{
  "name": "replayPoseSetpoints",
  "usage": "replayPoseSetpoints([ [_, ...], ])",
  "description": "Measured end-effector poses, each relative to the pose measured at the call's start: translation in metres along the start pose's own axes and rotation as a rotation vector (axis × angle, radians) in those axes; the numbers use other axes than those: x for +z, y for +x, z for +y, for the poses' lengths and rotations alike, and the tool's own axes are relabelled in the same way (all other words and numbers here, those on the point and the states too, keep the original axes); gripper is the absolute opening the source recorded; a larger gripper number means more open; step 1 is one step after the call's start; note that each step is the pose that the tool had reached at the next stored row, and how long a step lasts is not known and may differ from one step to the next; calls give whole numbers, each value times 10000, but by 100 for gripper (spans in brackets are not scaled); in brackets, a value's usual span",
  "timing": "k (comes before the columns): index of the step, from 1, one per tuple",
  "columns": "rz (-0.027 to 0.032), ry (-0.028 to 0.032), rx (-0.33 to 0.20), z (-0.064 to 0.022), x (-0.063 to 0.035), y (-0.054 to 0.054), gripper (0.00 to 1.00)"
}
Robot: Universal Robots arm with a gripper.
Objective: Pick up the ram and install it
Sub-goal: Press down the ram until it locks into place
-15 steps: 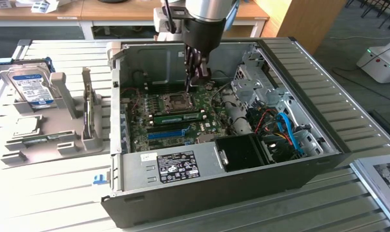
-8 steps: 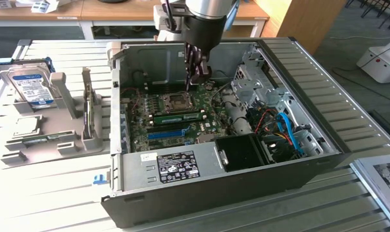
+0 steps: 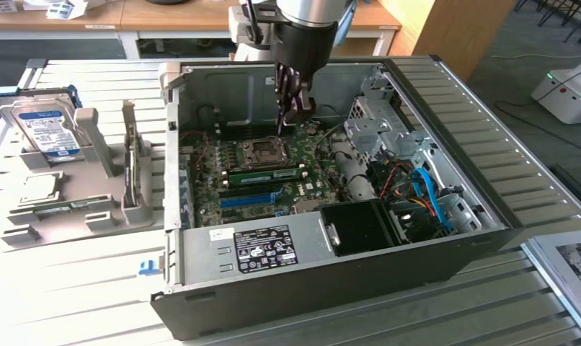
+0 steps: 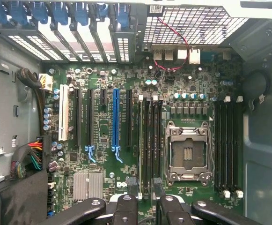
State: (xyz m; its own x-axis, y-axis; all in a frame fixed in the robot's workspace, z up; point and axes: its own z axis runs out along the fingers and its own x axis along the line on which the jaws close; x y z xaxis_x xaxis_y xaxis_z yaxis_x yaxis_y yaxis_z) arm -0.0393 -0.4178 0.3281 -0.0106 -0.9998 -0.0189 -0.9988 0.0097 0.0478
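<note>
open, empty fingers [image 3: 298, 108] hover above the ram [image 3: 264, 175] seated on the motherboard [image 3: 308, 190].

We see a pale slatted counter [image 3: 69, 303], wooden desks [image 3: 175, 14] behind it, and grey floor [image 3: 507, 61] at the exterior view's right.

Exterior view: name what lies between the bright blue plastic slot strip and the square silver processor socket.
A long green circuit-board stick lies between the blue slot strip and the processor socket, parallel to the strip; the exterior view shows it.
</note>
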Motion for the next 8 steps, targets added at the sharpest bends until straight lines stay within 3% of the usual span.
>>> replayPoseSetpoints([
  [8,1,0,0,0,0,0,24],
])
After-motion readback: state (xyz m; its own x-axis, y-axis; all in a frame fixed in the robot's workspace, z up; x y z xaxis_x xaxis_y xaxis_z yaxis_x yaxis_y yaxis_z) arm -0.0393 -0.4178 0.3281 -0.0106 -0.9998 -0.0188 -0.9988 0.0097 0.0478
